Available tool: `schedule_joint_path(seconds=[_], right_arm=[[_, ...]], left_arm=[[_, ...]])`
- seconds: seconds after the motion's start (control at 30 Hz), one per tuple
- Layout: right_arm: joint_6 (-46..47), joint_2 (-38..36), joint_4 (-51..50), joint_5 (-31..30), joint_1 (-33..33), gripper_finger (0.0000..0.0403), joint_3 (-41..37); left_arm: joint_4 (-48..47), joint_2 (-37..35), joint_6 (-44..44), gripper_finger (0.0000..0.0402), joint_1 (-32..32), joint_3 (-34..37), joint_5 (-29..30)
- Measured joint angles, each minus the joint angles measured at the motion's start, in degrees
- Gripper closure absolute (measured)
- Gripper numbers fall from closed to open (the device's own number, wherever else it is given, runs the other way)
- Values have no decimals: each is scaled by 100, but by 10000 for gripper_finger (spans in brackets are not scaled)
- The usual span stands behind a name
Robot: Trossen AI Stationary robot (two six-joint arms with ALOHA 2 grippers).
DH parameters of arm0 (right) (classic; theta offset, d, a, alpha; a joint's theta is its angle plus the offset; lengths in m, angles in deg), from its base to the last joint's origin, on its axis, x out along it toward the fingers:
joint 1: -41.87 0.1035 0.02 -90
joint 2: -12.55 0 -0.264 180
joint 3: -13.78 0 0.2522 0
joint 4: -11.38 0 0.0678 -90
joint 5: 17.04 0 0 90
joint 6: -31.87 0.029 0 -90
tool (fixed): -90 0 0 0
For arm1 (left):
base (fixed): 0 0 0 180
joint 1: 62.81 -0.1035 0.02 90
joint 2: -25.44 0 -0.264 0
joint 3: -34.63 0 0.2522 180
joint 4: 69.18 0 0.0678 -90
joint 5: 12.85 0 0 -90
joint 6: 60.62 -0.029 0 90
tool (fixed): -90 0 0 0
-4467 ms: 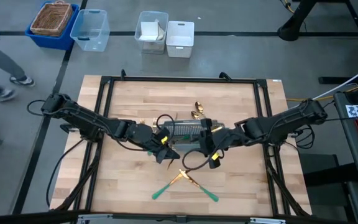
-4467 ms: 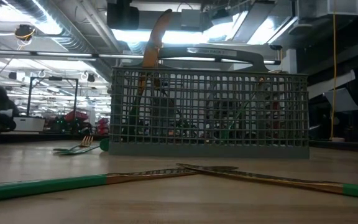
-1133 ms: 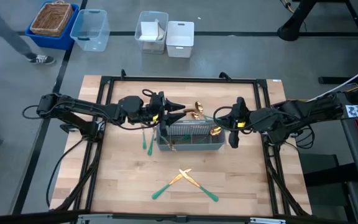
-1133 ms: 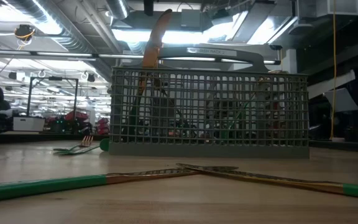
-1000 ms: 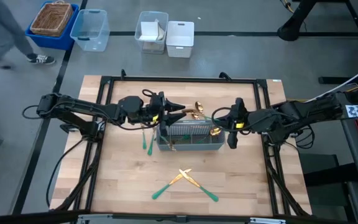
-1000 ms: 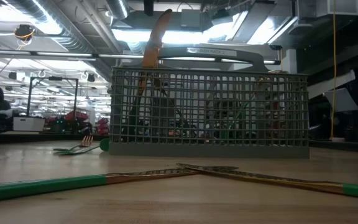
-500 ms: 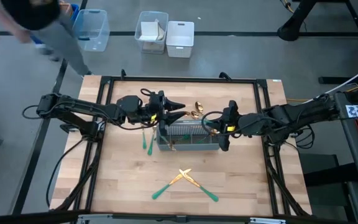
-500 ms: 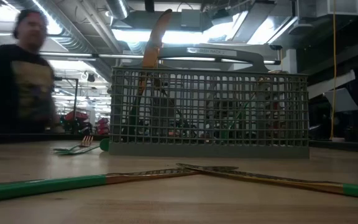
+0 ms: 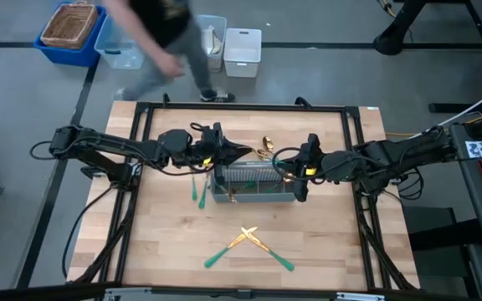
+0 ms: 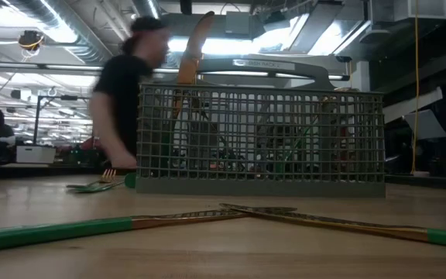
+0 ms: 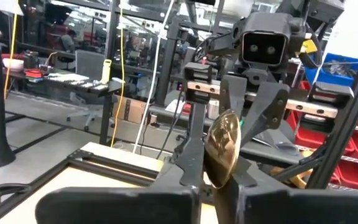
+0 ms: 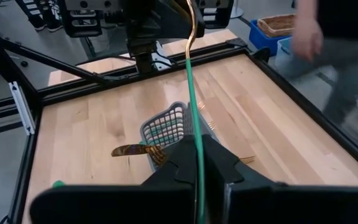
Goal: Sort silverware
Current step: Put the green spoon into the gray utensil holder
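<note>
Left gripper gripping gold spoon above caddy rear-left corner. Right gripper clamping teal-handled utensil over caddy right end. Two utensils lying crossed on table.

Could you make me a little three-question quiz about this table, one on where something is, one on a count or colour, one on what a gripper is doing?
1. Where is the mesh caddy?
A. between the two grippers
B. on the floor
C. at the table's near edge

2. How many utensils lie crossed on the table's near part?
A. five
B. none
C. two

3. The right gripper is:
A. wide open
B. shut on a green-handled utensil
C. holding a cup

A: arms flank it from above.
C: two crossed pieces.
B: handle pinched between its fingers.
</note>
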Motion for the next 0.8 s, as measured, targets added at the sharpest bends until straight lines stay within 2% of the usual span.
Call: schedule_joint_path(seconds=[0.33, 0.47, 0.67, 0.8], right_arm=[[45, -4, 4, 331, 3, 344, 0], [42, -4, 2, 663, 4, 322, 0], [44, -45, -36, 695, 4, 302, 0], [44, -111, -37, 685, 4, 303, 0]], left_arm=[[-180, 0, -25, 397, 59, 0, 17], [-558, -2, 12, 397, 106, 0, 18], [-1210, 0, -59, 398, 204, 2, 36], [-1735, 0, -495, 399, 301, 2, 30]])
